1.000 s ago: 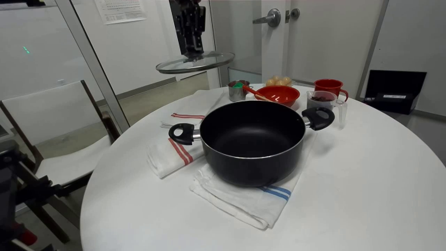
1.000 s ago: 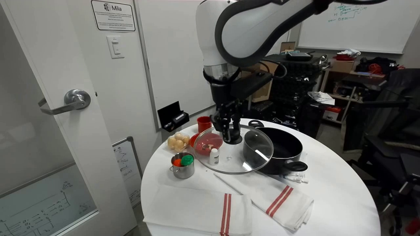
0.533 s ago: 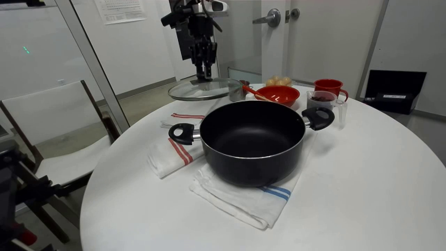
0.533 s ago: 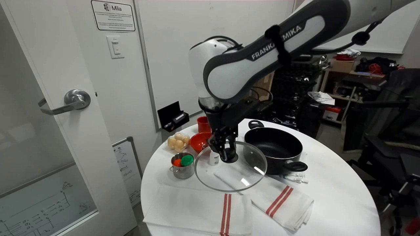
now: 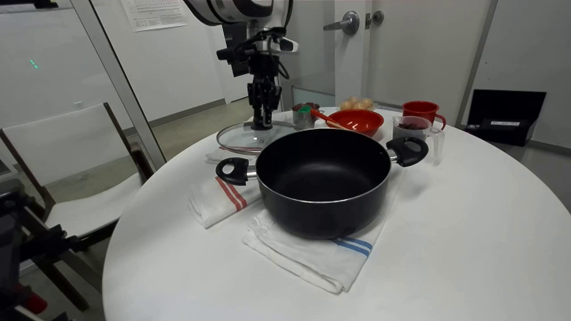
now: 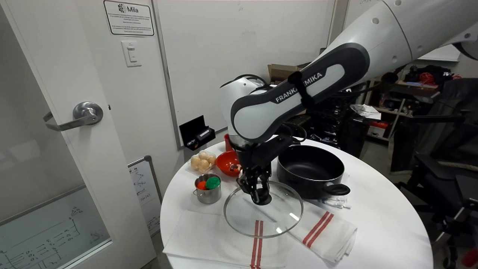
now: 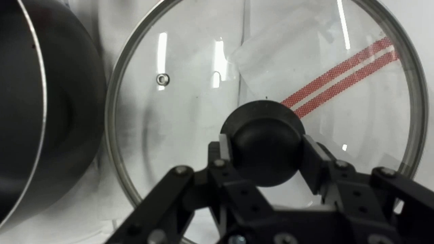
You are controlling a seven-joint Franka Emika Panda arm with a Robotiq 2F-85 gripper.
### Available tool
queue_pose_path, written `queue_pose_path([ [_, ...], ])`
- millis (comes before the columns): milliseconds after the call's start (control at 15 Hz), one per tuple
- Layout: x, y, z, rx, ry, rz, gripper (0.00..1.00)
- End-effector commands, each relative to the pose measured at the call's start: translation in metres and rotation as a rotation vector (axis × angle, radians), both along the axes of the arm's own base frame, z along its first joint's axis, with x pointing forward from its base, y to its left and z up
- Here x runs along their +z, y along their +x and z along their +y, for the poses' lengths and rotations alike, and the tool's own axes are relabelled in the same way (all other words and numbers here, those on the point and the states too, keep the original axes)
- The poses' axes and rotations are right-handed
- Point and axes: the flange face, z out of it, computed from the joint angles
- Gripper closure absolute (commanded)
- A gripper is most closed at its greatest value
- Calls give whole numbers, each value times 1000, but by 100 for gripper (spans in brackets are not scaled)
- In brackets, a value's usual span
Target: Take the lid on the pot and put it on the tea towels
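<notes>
Claw (image 7: 268, 154) had the lid (image 6: 270, 216) pinched by the knob (image 7: 264, 142), pot (image 5: 323, 218) sat just beside the lid, towels (image 6: 209, 239) were under it, couldn't tell if touching.

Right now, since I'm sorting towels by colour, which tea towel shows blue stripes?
The tea towel under the black pot, its blue stripes showing in an exterior view. The adjacent towel and the outermost towel are red-striped.
</notes>
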Motion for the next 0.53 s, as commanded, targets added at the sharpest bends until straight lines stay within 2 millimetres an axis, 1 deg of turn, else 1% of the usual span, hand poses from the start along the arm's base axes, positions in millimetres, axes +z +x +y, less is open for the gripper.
queue_pose_path([
  [0,-10,5,0,-23,70,36,75],
  [267,-39,-1,-4,-43,83,59,75],
  [467,-52,-6,-6,-47,93,75,75],
])
